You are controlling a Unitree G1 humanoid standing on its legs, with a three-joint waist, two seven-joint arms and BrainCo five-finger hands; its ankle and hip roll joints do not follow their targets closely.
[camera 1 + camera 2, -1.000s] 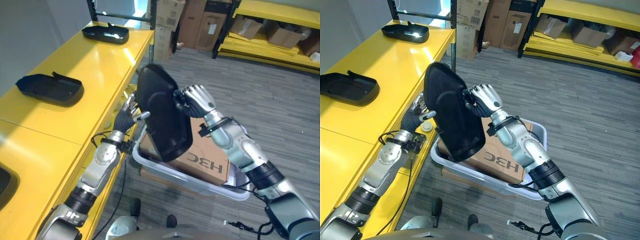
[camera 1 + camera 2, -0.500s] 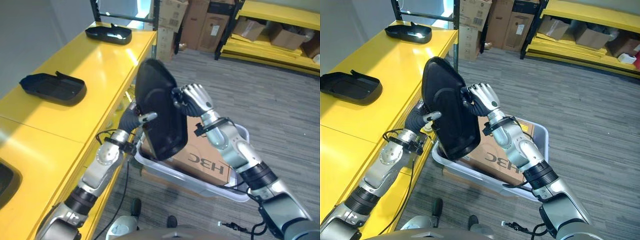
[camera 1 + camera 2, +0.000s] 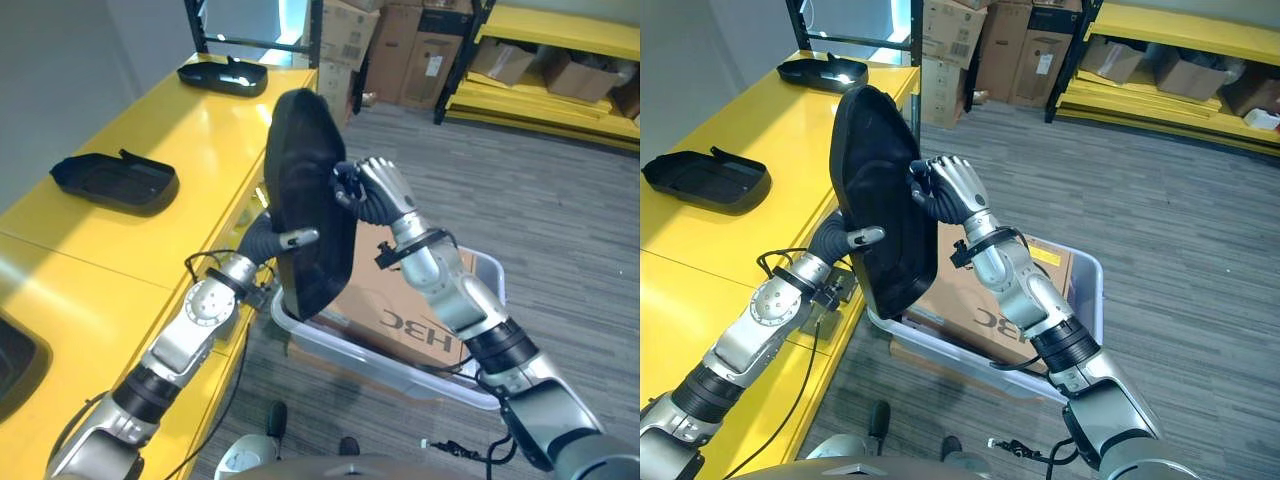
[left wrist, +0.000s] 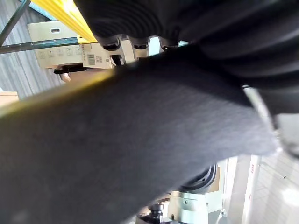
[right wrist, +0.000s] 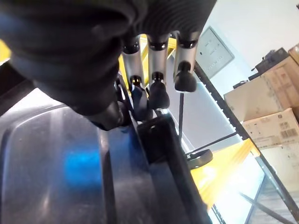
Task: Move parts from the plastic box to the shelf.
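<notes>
Both hands held one black part point(image 3: 880, 215) upright above the plastic box point(image 3: 1080, 300), likely so it could swing over to the yellow shelf point(image 3: 750, 130), where three like parts point(image 3: 705, 180) already lay. The right hand point(image 3: 945, 190) had curled fingers gripping a ridge on its inner face; the left hand point(image 3: 845, 240) braced the lower edge, thumb in front.
</notes>
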